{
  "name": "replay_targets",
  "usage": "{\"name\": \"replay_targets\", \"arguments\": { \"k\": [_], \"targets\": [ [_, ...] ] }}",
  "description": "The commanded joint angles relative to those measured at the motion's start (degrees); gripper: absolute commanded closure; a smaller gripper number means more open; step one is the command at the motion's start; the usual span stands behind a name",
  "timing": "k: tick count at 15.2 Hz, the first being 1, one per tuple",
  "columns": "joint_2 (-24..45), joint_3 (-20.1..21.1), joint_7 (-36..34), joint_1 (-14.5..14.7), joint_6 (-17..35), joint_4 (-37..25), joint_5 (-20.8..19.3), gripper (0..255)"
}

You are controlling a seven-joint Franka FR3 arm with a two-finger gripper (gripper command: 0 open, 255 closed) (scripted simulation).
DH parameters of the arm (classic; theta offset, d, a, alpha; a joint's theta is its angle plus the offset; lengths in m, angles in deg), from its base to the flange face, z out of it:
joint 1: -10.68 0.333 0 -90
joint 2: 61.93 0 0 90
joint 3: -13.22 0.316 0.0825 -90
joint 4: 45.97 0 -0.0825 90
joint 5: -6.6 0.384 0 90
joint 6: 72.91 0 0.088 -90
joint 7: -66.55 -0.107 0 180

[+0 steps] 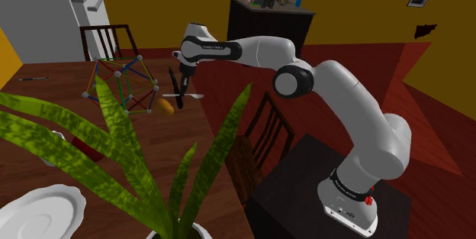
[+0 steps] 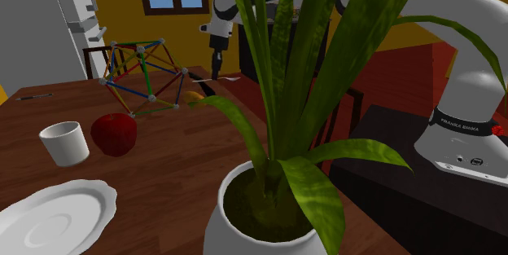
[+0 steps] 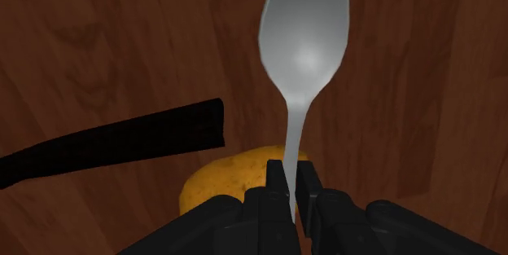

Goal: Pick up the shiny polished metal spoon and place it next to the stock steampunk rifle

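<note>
Now the hand (image 3: 293, 190) grips the spoon (image 3: 305, 37) by its handle, above the table (image 3: 407, 131), near the black rifle (image 3: 130, 141). I would lower it slowly and release flat beside the rifle, clear of the yellowish lump (image 3: 228, 182).

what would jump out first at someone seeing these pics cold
The big green plant in its white pot crowds the front of both exterior views, half hiding the white arm. In the wrist view a shiny grey spoon is clasped by its handle between the black fingers, over the wooden table. Farther back, a colourful rod-and-ball frame stands on the table with a red apple near it.
</note>
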Motion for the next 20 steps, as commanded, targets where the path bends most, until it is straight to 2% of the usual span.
{"name": "replay_targets", "arguments": {
  "k": [1,10,20],
  "targets": [
    [0.6,0.0,0.2,0.0,0.7,0.1,0.0,255],
    [4.0,-0.2,1.0,0.0,4.8,1.0,-0.1,255],
    [9.5,-0.4,1.8,0.5,7.4,-1.9,-0.2,255]
  ]
}}
